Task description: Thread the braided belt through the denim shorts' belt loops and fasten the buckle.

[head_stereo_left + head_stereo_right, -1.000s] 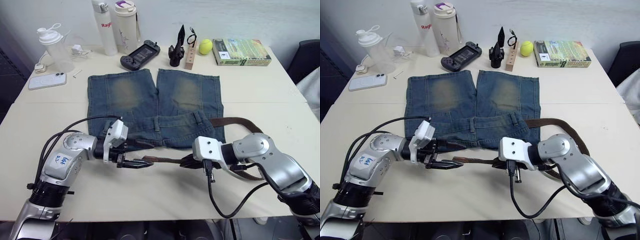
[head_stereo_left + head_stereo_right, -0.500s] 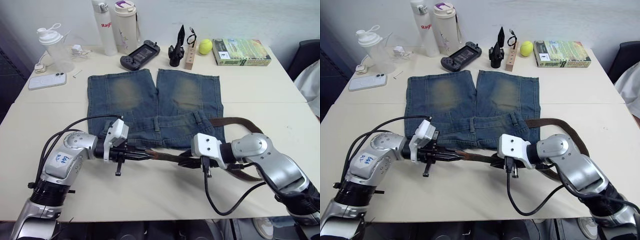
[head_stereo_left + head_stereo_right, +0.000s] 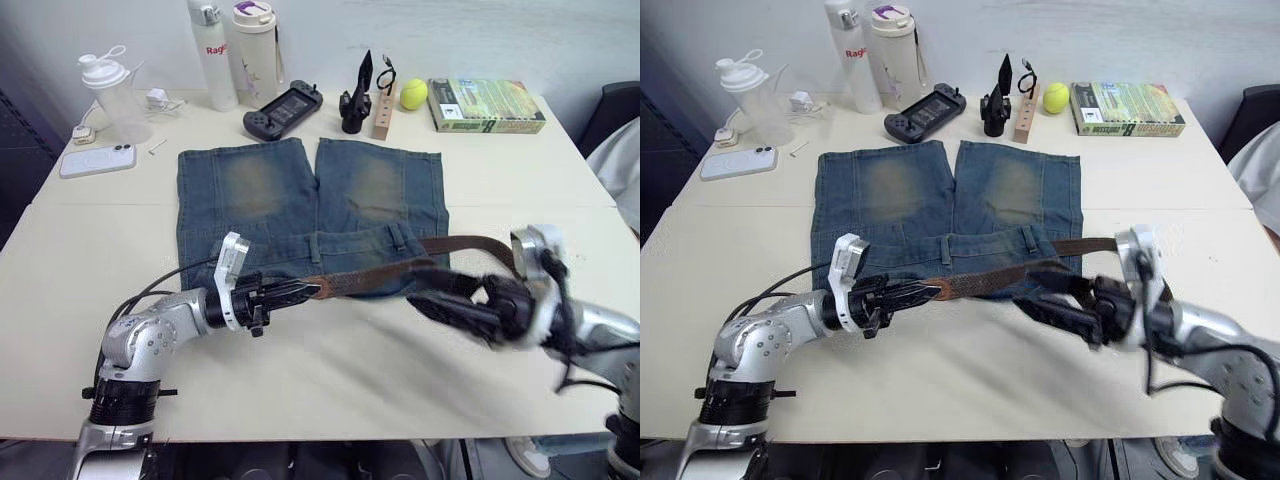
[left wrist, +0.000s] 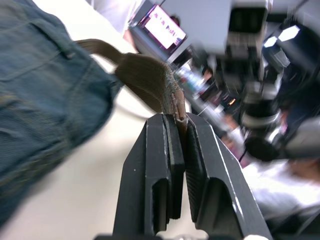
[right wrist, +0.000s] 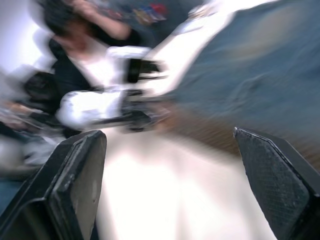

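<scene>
Cream table [image 3: 330, 390], seam running across its middle. Denim shorts [image 3: 310, 215] flat at centre, legs toward far edge. Braided belt [image 3: 470, 245] trailing off right of waistband (partly lifted). Along far edge: shaker bottle [image 3: 108, 95], phone [image 3: 96, 160], two tall bottles [image 3: 232, 50], game controller [image 3: 283, 108], wooden block [image 3: 380, 112], tennis ball [image 3: 412, 94], book [image 3: 487, 105].

The denim shorts [image 3: 310, 205] lie mid-table [image 3: 330, 370], waistband toward my near edge, legs toward the far edge. Behind them along the far edge stand two bottles [image 3: 232, 52], a game controller [image 3: 283, 108] and a tennis ball [image 3: 412, 93], with a book [image 3: 486, 104] nearer the far right corner. A phone [image 3: 96, 160] lies near the far left corner. The braided belt [image 3: 375, 275] runs across the waistband from my left gripper [image 3: 300, 291] (its end pinched there) toward the right edge, where my right gripper [image 3: 455, 300] hangs above the table.
</scene>
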Controlling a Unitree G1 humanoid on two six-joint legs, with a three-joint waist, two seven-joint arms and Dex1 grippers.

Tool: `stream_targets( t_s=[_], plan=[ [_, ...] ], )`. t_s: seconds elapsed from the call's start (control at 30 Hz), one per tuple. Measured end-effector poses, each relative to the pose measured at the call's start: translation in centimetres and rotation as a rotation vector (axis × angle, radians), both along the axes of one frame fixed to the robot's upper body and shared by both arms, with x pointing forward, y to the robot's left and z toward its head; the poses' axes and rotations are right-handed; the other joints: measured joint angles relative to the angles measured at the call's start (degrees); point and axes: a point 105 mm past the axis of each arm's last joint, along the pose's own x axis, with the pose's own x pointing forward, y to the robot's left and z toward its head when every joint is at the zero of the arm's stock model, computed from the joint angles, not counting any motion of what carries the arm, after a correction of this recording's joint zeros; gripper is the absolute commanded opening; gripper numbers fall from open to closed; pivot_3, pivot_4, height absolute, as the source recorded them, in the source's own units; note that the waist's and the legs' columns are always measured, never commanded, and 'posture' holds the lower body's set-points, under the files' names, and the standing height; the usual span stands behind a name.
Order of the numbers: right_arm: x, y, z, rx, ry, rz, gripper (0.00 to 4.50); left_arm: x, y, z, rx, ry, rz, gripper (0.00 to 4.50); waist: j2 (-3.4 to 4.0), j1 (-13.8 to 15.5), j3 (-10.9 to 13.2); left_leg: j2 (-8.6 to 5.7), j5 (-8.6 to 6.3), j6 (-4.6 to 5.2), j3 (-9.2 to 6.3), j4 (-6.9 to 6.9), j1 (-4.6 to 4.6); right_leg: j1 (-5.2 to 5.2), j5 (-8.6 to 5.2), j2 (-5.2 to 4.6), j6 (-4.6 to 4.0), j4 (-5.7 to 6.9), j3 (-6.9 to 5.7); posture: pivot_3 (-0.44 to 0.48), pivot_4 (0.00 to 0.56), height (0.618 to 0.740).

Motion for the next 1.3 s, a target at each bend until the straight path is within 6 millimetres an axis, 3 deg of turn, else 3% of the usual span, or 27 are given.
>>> stream_targets(
  t_s=[0.17,0.23,0.33,0.47,0.6,0.73,0.77,0.8,0.93,0.97,1.07,1.13,1.2,1.3],
  plan=[
    [-2.5,1.6,0.5,0.174,0.127,0.102,4.33,-0.5,-0.2,0.6,-0.049,0.065,-0.012,0.00,0.08,-0.41,-0.05,0.03,0.01,-0.01,0.04,-0.02,0.10,0.06,-0.01,-0.01,-0.01,0.00,0.04,0.000,0.150,0.723],
    [-2.8,3.0,-0.6,0.232,0.233,0.105,4.33,-0.7,-0.4,0.8,-0.079,0.098,-0.019,0.00,0.04,-0.57,-0.10,0.07,0.01,-0.03,0.03,-0.02,0.13,0.07,-0.03,0.04,-0.05,0.02,0.04,0.000,0.150,0.723],
    [-0.9,5.3,-3.7,0.343,0.468,-0.048,4.33,-1.2,-0.7,0.9,-0.086,0.140,-0.028,0.00,0.06,-0.59,-0.09,0.00,0.02,-0.04,0.14,-0.02,0.06,-0.12,-0.03,0.13,-0.05,0.11,0.12,0.000,0.150,0.723],
    [1.5,4.8,-3.8,0.529,0.571,-0.215,4.33,-1.3,-0.4,1.1,-0.092,0.158,-0.016,0.00,0.06,-0.08,-0.10,-0.03,0.02,-0.04,0.17,0.00,0.06,-0.11,-0.03,0.19,-0.05,0.09,0.14,0.000,0.150,0.723],
    [2.4,4.4,-3.8,0.585,0.594,-0.283,4.33,-1.3,-0.4,1.1,-0.094,0.170,-0.009,0.00,0.06,-0.02,-0.10,-0.03,0.01,-0.03,0.18,-0.01,0.06,-0.13,-0.03,0.20,-0.05,0.10,0.17,0.000,0.150,0.723],
    [2.8,4.8,-3.3,0.612,0.579,-0.326,3.22,-1.3,-0.4,1.1,-0.088,0.177,-0.002,0.00,0.10,-0.16,-0.10,-0.01,0.01,-0.04,0.27,-0.06,0.05,-0.24,-0.04,0.21,-0.07,0.15,0.25,0.000,0.150,0.723],
    [2.6,5.1,-3.1,0.606,0.567,-0.319,2.39,-1.2,-0.4,1.1,-0.088,0.178,0.004,0.00,0.10,-0.13,-0.10,-0.01,0.01,-0.03,0.27,-0.06,0.05,-0.24,-0.04,0.18,-0.07,0.15,0.25,0.000,0.150,0.723],
    [2.6,5.2,-3.0,0.604,0.564,-0.317,2.15,-1.2,-0.4,1.1,-0.088,0.179,0.005,0.00,0.10,-0.13,-0.10,-0.01,0.01,-0.03,0.27,-0.06,0.05,-0.24,-0.04,0.18,-0.07,0.15,0.25,0.000,0.150,0.723],
    [2.5,5.6,-3.4,0.570,0.563,-0.332,0.34,-1.2,-0.4,1.1,-0.088,0.181,0.009,0.00,0.11,-0.12,-0.10,-0.01,0.01,-0.03,0.29,-0.06,0.05,-0.25,-0.05,0.17,-0.07,0.14,0.28,0.000,0.150,0.723],
    [2.6,5.6,-3.5,0.565,0.559,-0.338,0.04,-1.1,-0.4,1.1,-0.086,0.181,0.012,0.00,0.11,-0.12,-0.10,-0.01,0.00,-0.02,0.29,-0.06,0.05,-0.25,-0.05,0.16,-0.08,0.12,0.29,0.000,0.150,0.723],
    [2.6,5.6,-3.5,0.565,0.556,-0.346,0.04,-1.1,-0.3,1.1,-0.080,0.176,0.019,0.00,0.11,-0.17,-0.10,0.01,0.00,-0.03,0.31,-0.08,0.05,-0.27,-0.05,0.14,-0.08,0.12,0.33,0.000,0.150,0.723],
    [2.7,5.6,-3.5,0.565,0.555,-0.348,0.00,-1.2,-0.2,1.1,-0.080,0.173,0.022,0.94,0.12,-0.17,-0.10,0.02,0.00,-0.03,0.34,-0.10,0.05,-0.28,-0.05,0.12,-0.08,0.11,0.35,0.000,0.150,0.723],
    [2.7,5.6,-3.5,0.569,0.554,-0.349,0.00,-1.2,-0.2,1.0,-0.080,0.174,0.025,1.23,0.12,-0.15,-0.10,0.02,0.00,-0.03,0.34,-0.10,0.05,-0.29,-0.05,0.10,-0.08,0.10,0.35,0.000,0.150,0.723],
    [2.8,5.7,-3.4,0.567,0.544,-0.353,0.00,-1.2,-0.1,0.9,-0.079,0.179,0.028,2.50,0.12,-0.17,-0.10,0.02,-0.01,-0.03,0.36,-0.11,0.05,-0.31,-0.05,0.09,-0.08,0.09,0.38,0.000,0.150,0.723]
  ],
)
